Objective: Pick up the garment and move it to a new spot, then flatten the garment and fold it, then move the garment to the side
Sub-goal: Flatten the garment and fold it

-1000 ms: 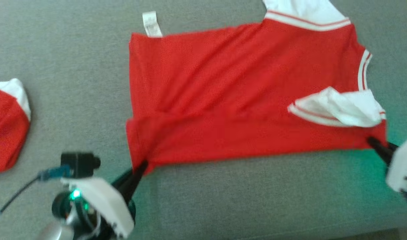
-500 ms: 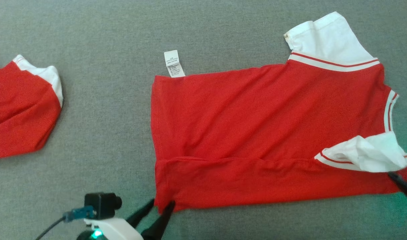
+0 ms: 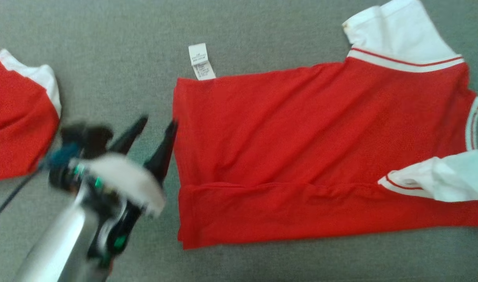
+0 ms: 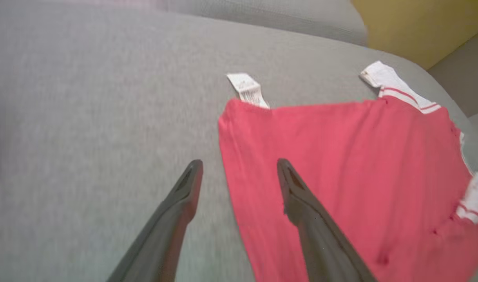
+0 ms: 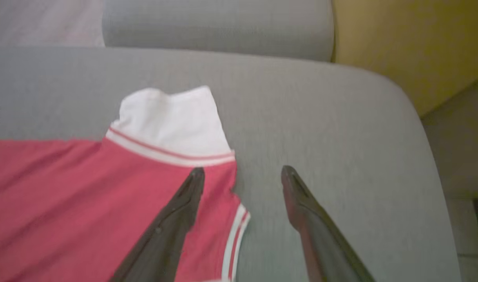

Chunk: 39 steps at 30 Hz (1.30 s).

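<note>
The red T-shirt lies spread on the grey sofa cushion. Its near strip is folded over, and a care label pokes out at its far left corner. The left gripper hovers at the shirt's left edge — jaws wide, gripping nothing. The right gripper is over the shirt's right edge beside the far white sleeve — also wide and empty. Another red garment lies well apart to the left.

left tool spread wide, forearm blurred; right tool spread wide, both empty.
</note>
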### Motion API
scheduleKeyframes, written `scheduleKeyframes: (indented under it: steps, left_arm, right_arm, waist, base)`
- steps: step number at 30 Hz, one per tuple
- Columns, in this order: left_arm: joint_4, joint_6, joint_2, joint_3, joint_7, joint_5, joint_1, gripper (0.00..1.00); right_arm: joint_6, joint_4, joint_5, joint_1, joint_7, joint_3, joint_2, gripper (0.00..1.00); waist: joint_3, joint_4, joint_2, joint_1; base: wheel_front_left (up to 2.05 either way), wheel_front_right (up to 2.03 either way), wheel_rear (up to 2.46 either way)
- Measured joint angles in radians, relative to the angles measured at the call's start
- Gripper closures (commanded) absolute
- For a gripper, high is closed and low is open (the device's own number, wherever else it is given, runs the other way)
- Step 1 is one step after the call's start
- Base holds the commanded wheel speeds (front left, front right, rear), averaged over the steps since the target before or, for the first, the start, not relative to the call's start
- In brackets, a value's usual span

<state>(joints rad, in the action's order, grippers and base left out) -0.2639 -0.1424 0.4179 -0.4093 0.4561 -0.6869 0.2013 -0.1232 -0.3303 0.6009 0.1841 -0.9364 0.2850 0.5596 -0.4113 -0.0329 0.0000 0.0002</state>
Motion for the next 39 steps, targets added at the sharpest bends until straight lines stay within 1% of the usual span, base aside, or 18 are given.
scheduleKeyframes:
  steps: [1,3,6,8,11,15,18,21,24,29,33,34,35,36,38,39]
  left_arm:
    - [0.031,0.000,-0.020,-0.015,0.000,0.018,0.061,0.00]
    - [0.097,0.002,-0.066,-0.043,0.000,0.032,0.155,0.00]
    - [0.185,0.029,-0.118,-0.086,0.002,0.040,0.223,0.00]
    - [0.247,0.039,-0.144,-0.105,-0.001,0.048,0.249,0.00]
    - [0.317,0.056,-0.181,-0.117,-0.032,0.062,0.302,0.00]
    - [0.370,0.071,-0.212,-0.139,-0.045,0.072,0.372,0.00]
    - [0.385,0.081,-0.217,-0.142,-0.053,0.080,0.396,0.00]
    - [0.397,0.082,-0.224,-0.143,-0.053,0.080,0.417,0.00]
    - [0.413,0.090,-0.225,-0.148,-0.052,0.080,0.426,0.00]
    - [0.414,0.092,-0.225,-0.151,-0.041,0.079,0.429,0.00]
    - [0.410,0.110,-0.229,-0.156,-0.019,0.054,0.435,0.00]
    - [0.409,0.117,-0.230,-0.160,-0.011,0.050,0.438,0.11]
    - [0.409,0.124,-0.229,-0.168,-0.005,0.049,0.442,0.66]
    - [0.409,0.132,-0.230,-0.174,0.002,0.043,0.446,1.00]
    - [0.410,0.160,-0.235,-0.189,0.024,0.017,0.446,1.00]
    - [0.411,0.161,-0.242,-0.190,0.026,0.004,0.444,1.00]
  right_arm:
    - [0.000,0.028,-0.038,0.071,0.013,-0.033,-0.004,0.00]
    - [0.000,0.103,-0.114,0.193,0.049,-0.087,-0.039,0.00]
    - [0.000,0.243,-0.197,0.325,0.093,-0.145,-0.105,0.00]
    - [0.000,0.337,-0.242,0.385,0.129,-0.174,-0.116,0.00]
    - [0.000,0.465,-0.282,0.458,0.188,-0.181,-0.124,0.00]
    - [0.000,0.584,-0.308,0.535,0.246,-0.191,-0.141,0.00]
    - [0.000,0.644,-0.314,0.569,0.268,-0.213,-0.143,0.00]
    - [0.000,0.696,-0.325,0.588,0.279,-0.216,-0.143,0.00]
    - [0.000,0.717,-0.327,0.595,0.283,-0.233,-0.140,0.00]
    - [0.000,0.741,-0.304,0.615,0.283,-0.263,-0.137,0.00]
    - [0.000,0.753,-0.301,0.623,0.284,-0.274,-0.134,0.00]
    - [0.000,0.758,-0.293,0.626,0.279,-0.278,-0.134,0.00]
    - [0.000,0.761,-0.281,0.628,0.273,-0.280,-0.134,0.00]
    - [0.000,0.762,-0.268,0.630,0.267,-0.285,-0.134,1.00]
    - [0.000,0.765,-0.243,0.630,0.267,-0.286,-0.136,1.00]
    - [0.000,0.767,-0.239,0.631,0.269,-0.285,-0.137,1.00]
  waist:
    - [-0.014,-0.003,0.0000,0.0001]
    - [-0.041,-0.013,0.0000,0.0001]
    - [-0.076,-0.034,0.0000,0.0001]
    - [-0.096,-0.053,-0.0001,0.0002]
    - [-0.119,-0.086,0.0000,-0.0001]
    - [-0.144,-0.116,0.0000,-0.0001]
    - [-0.161,-0.125,0.0000,-0.0001]
    - [-0.166,-0.128,0.0000,-0.0001]
    - [-0.163,-0.127,0.0000,-0.0004]
    - [-0.161,-0.121,0.0000,-0.0003]
    - [-0.163,-0.122,0.0000,-0.0003]
    - [-0.163,-0.122,0.0000,-0.0003]
    - [-0.163,-0.122,0.0000,-0.0003]
    - [-0.162,-0.122,0.0000,-0.0004]
    - [-0.160,-0.121,0.0000,-0.0003]
    - [-0.159,-0.120,0.0000,-0.0003]
  base:
    - [0.00,0.00,0.00]
    - [0.00,0.00,0.00]
    - [0.00,0.00,0.00]
    - [0.00,0.00,0.00]
    - [0.00,0.00,0.00]
    - [0.00,0.00,0.00]
    - [0.00,0.00,0.00]
    - [0.00,0.00,0.00]
    - [0.00,0.00,0.00]
    - [0.00,0.00,0.00]
    - [0.00,0.00,0.00]
    - [0.00,0.00,0.00]
    - [0.00,0.00,0.00]
    - [0.00,0.00,0.00]
    - [0.00,0.00,0.00]
    - [0.00,0.00,0.00]
